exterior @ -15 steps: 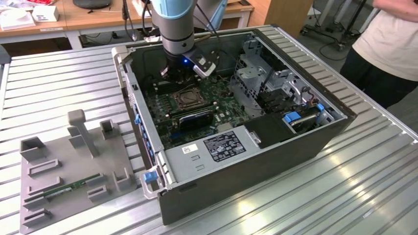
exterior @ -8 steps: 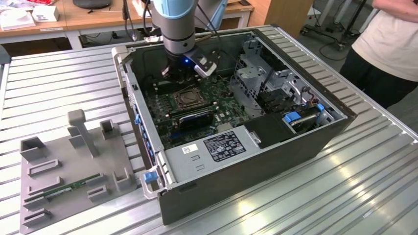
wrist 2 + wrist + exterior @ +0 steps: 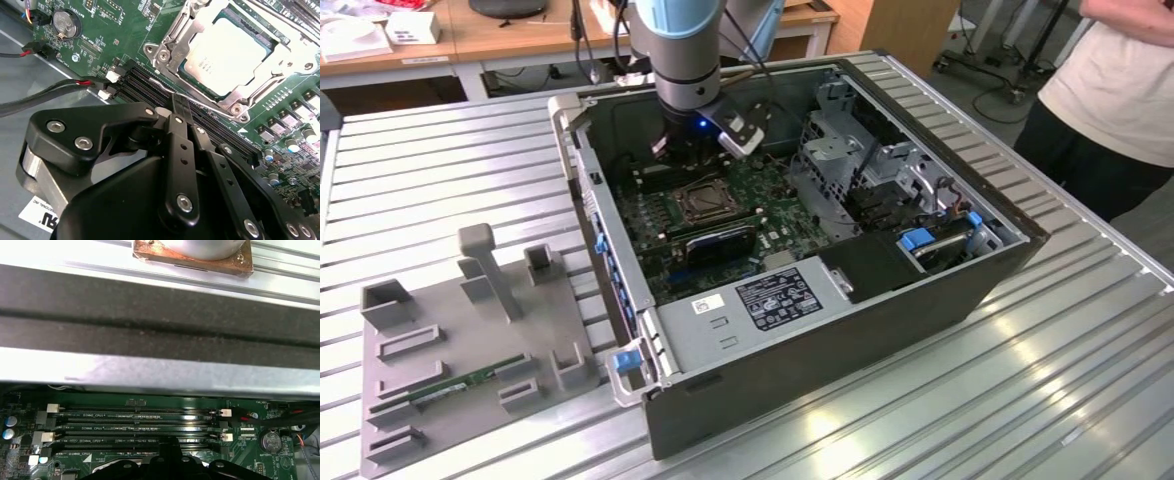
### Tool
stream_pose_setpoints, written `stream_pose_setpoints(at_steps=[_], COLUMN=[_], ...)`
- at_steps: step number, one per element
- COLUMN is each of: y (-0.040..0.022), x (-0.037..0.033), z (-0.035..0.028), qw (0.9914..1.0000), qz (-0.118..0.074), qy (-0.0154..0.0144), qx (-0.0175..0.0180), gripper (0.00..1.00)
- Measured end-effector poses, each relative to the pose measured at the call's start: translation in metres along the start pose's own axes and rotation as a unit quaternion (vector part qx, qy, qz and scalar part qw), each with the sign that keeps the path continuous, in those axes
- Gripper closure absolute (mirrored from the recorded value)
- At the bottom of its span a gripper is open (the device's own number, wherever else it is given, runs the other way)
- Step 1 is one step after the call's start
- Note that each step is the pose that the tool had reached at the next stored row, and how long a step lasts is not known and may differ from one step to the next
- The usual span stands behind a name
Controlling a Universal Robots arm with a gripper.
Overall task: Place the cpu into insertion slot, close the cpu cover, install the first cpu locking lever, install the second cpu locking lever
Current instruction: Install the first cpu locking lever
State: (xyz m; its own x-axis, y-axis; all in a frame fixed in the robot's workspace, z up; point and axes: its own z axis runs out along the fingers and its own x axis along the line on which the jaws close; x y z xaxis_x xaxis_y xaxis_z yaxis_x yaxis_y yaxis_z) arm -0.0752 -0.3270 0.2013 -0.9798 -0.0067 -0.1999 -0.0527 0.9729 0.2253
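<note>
Ribbed metal table in a lab, desks behind it, a person standing at the exterior view's right edge. Open computer case lay on its side on the table with the open face up, so the arm could reach straight down onto the green board. Grey fixture tray sat just beside the case on the exterior view's left, one green memory stick parked in it, well out of the work area.

Arm was down inside the case, near its far wall. Insertion slot sat mid-board, next to the long black memory slots.

The cpu was already seated in the slot, silvery top up and flat. The cpu cover looked folded down over it, its frame around the chip's edge and the top showing through the window. So judged: placement done, cover down or close to it.

Tool hung over the memory slots, just beside the socket edge. Its fingers were drawn together with nothing seen between them, so it was closed and empty. Likely held that way to work as a single narrow pusher rather than a clamp, which fits lever work.

A thin metal lever ran along the socket edge nearest the tool tip. Couldn't tell whether the tip touched it, or whether either lever was hooked.
</note>
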Motion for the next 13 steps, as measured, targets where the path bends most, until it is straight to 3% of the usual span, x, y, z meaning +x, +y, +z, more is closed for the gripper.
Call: stream_pose_setpoints(at_steps=[13], y=[-0.0004], x=[-0.0002], z=[0.0012], qw=[1.0], qz=[0.0], qy=[0.0001], qx=[0.0015], gripper=[0.89])
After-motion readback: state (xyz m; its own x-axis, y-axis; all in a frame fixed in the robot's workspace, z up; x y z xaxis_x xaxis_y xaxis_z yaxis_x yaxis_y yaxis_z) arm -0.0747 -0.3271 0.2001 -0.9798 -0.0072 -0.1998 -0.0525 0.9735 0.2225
